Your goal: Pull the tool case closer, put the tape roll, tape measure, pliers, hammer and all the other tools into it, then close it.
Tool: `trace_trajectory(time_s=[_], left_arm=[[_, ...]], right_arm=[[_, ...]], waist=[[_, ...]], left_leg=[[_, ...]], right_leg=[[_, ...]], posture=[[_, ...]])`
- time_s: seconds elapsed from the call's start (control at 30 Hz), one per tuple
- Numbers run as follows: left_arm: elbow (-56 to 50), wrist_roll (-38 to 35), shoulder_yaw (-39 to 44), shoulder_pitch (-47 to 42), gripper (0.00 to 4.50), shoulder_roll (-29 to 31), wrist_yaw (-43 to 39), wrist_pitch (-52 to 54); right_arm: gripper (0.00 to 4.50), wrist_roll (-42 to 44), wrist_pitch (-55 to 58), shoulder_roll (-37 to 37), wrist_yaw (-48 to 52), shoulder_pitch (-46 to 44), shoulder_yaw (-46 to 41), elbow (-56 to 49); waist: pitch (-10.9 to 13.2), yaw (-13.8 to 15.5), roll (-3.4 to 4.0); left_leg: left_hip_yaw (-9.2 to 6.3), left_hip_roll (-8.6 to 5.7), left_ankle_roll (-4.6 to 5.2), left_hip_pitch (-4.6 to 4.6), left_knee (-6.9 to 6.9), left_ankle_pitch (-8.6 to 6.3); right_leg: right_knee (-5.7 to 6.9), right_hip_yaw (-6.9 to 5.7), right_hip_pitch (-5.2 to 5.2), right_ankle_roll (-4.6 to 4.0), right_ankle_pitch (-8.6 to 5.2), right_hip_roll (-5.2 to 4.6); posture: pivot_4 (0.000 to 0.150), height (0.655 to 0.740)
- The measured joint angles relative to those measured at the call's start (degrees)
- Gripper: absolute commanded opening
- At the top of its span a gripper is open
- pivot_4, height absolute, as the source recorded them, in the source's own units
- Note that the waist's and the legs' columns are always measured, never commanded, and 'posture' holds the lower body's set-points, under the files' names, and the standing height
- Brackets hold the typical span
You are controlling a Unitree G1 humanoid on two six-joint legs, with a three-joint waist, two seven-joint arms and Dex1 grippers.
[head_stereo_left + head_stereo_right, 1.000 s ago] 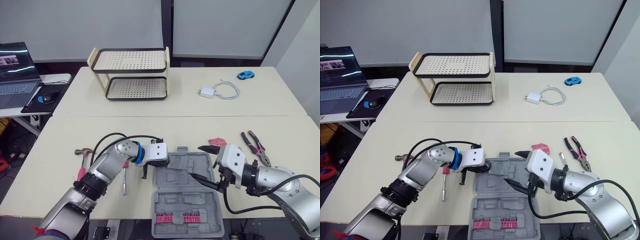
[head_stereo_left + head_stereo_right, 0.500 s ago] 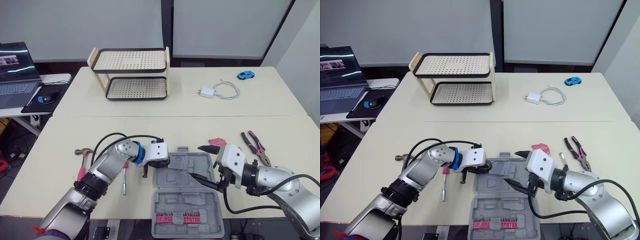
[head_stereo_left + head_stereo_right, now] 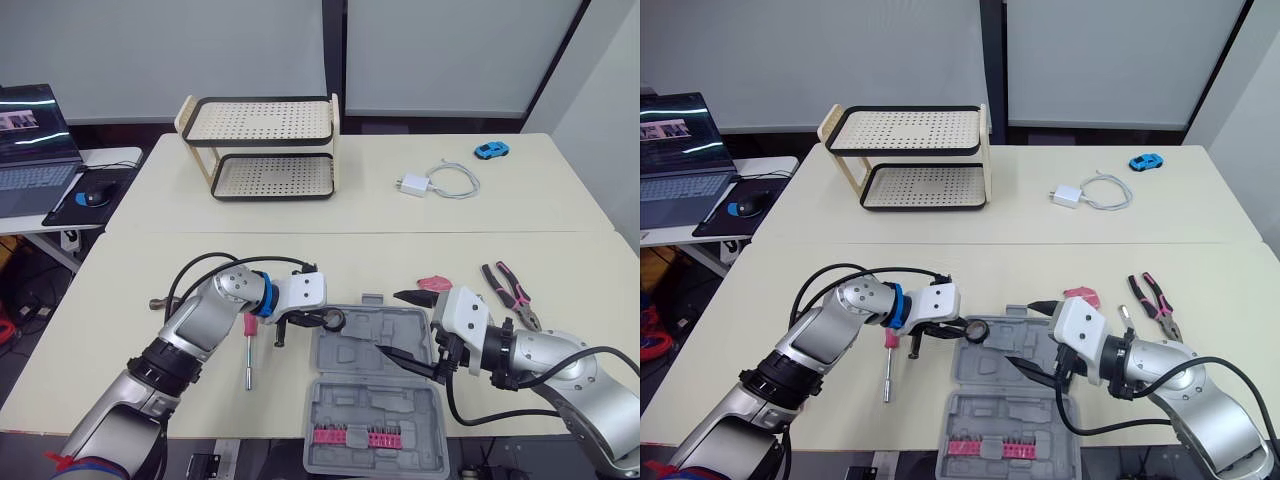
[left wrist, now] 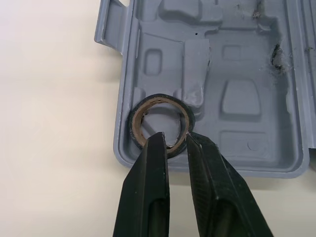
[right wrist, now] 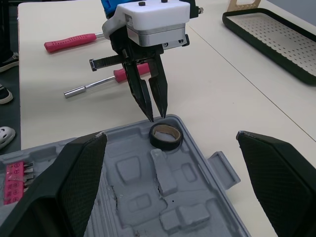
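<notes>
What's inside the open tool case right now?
A tape roll lies in a far corner of the tool case, and a pink bit holder sits along its near edge. The right gripper hides part of the middle.

Tool case lies open at the table's near edge. Tape roll sits in its far-left corner. Screwdriver just left of the case, hammer further left. Pliers right of the case. Rack and charger behind, well apart.
</notes>
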Motion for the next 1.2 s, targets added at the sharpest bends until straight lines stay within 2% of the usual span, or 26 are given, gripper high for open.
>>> trace_trajectory(time_s=[0.33,0.53,0.77,1.2], left_arm=[[0.66,-2.43,2.17,0.71,0.67,-1.89,2.83,-2.64],[1.08,-8.32,7.58,6.38,0.67,-5.45,5.66,-6.52],[8.20,-11.04,11.49,12.85,0.67,-9.05,9.22,-17.82],[21.88,-9.40,11.40,11.10,0.67,-14.61,14.05,-28.56]], right_arm=[[4.50,-1.01,-1.23,0.01,0.56,0.54,0.13,1.02],[4.50,-1.05,-2.26,0.01,1.23,0.94,-0.06,1.34],[4.50,-1.06,-2.37,0.03,1.21,0.83,-0.12,1.36],[4.50,-1.02,-2.26,-0.08,1.21,0.54,-0.23,1.36]], waist=[[0.00,0.00,0.00],[-0.01,-0.16,0.02],[-0.04,0.21,0.00],[-0.06,0.17,-0.03]], left_leg=[[0.00,0.01,0.00,0.00,0.01,0.00],[0.02,0.02,-0.01,0.03,-0.01,0.00],[-0.01,0.00,-0.03,0.05,0.05,0.02],[0.01,-0.01,-0.03,0.05,0.06,0.02]], right_leg=[[0.00,0.00,0.00,0.00,0.00,0.00],[0.00,0.03,-0.01,0.00,0.00,-0.01],[-0.02,0.02,0.04,-0.01,0.01,-0.02],[0.00,0.02,0.05,-0.01,0.01,-0.03]], posture=[[0.150,0.7400],[0.150,0.7400],[0.150,0.7400],[0.150,0.7400]])
